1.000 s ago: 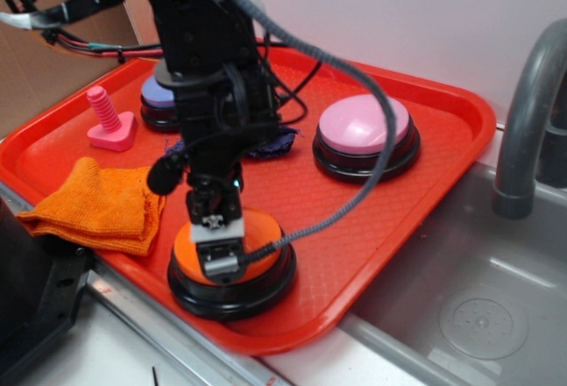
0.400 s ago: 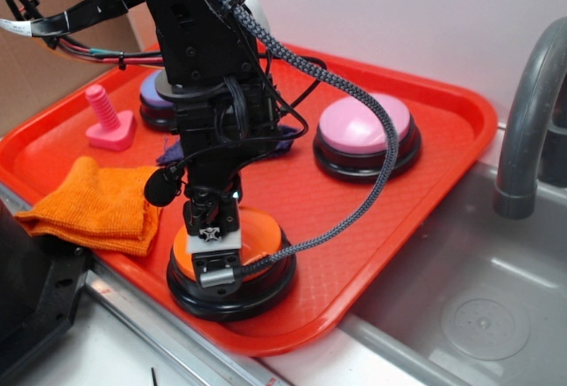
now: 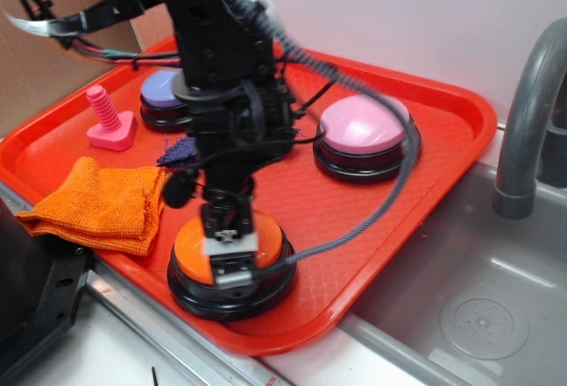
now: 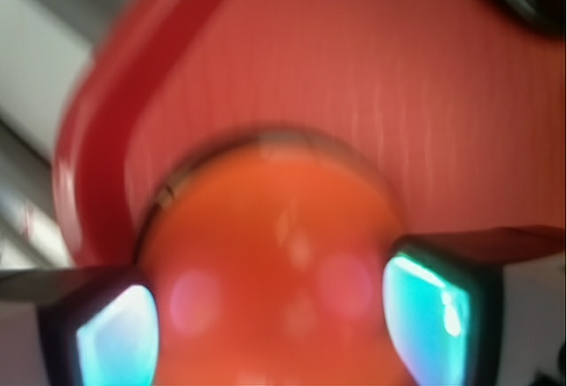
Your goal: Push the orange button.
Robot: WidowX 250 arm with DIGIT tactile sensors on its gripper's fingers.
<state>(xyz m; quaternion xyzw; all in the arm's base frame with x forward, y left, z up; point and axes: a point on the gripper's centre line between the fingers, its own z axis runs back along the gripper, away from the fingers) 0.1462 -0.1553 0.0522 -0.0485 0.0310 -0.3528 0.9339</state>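
The orange button [image 3: 188,251], a glossy orange dome on a black round base, sits at the near edge of the red tray [image 3: 425,182]. My gripper [image 3: 230,260] points down onto the dome's top and seems to touch it. In the wrist view the dome [image 4: 275,253] fills the space between my two fingertips [image 4: 111,337], which stand wide apart on either side of it. The gripper [image 4: 270,324] is open and holds nothing.
A pink-topped button [image 3: 363,134] and a blue-purple button [image 3: 159,94] sit farther back on the tray. A folded orange cloth [image 3: 97,204], a pink screw toy [image 3: 108,120] and a purple rag [image 3: 177,150] lie left. A sink [image 3: 478,306] with a grey faucet [image 3: 527,111] is right.
My gripper came down a little onto the orange dome, then shifted slightly right across it. The arm above has swung right with it. The other objects have not moved.
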